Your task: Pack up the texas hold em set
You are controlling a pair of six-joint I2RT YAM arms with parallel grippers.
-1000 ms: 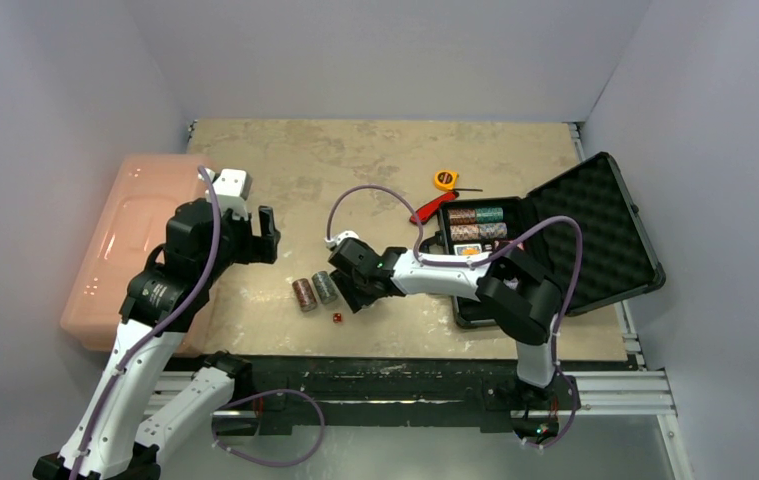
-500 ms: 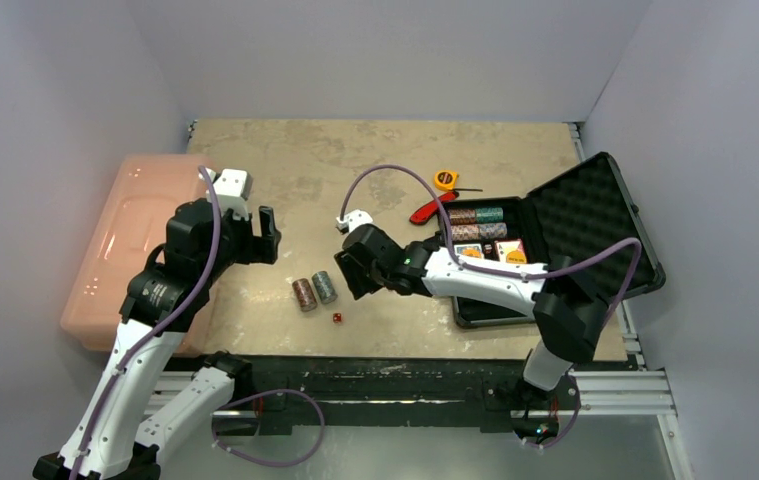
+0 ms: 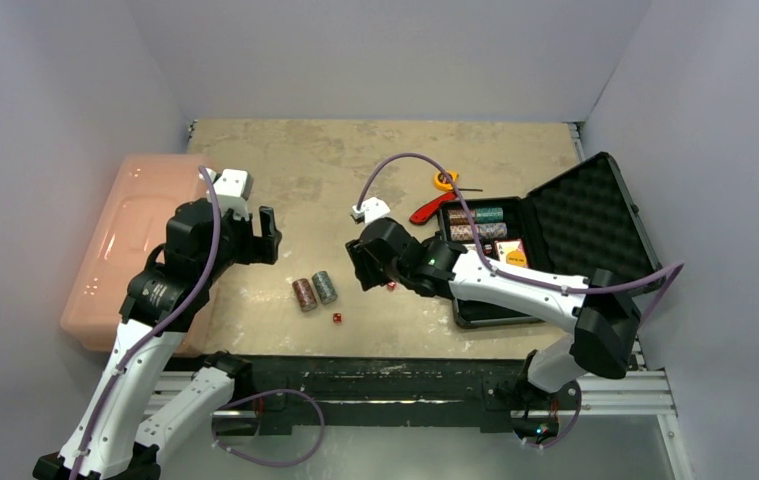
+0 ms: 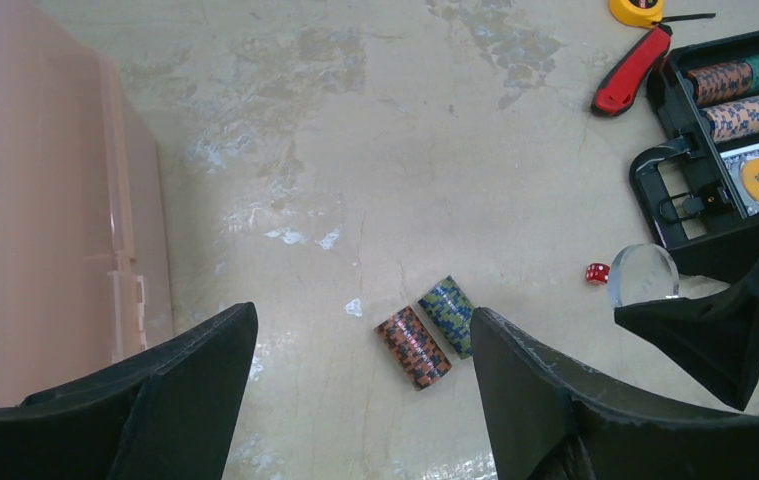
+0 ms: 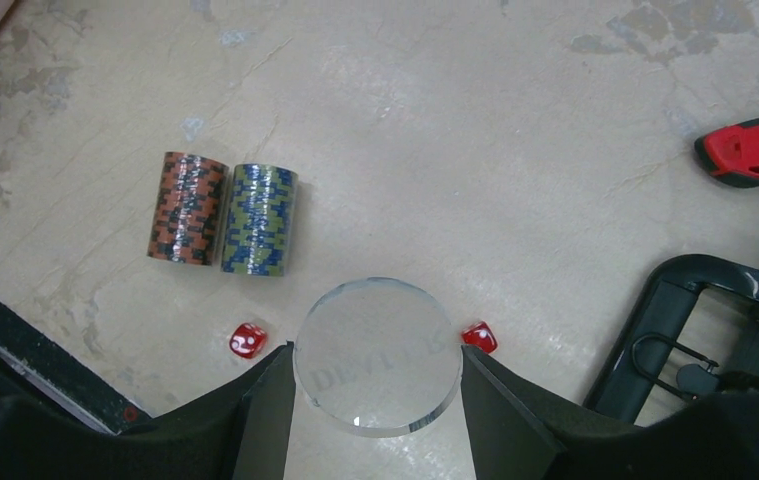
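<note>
The black case (image 3: 467, 312) lies open at the right, its egg-crate foam lid (image 3: 595, 228) tipped back. Chip rolls (image 3: 475, 223) and a card deck (image 3: 510, 250) lie inside. My right gripper (image 3: 367, 270) is shut on a clear disc (image 5: 377, 355) and holds it above the table, left of the case. An orange chip roll (image 5: 188, 208) and a green-blue chip roll (image 5: 259, 220) lie side by side on the table. Two red dice (image 5: 246, 341) (image 5: 479, 336) lie below the disc. My left gripper (image 4: 360, 315) is open and empty, above and left of the rolls.
A large pink bin (image 3: 130, 240) stands at the left table edge, beside the left arm. A yellow tape measure (image 3: 444, 180) and a red-handled tool (image 3: 425, 211) lie just behind the case's left corner. The case handle (image 5: 690, 330) is close on the right gripper's right.
My right gripper has lifted with the clear disc in it, uncovering a second die. The left arm has not moved.
</note>
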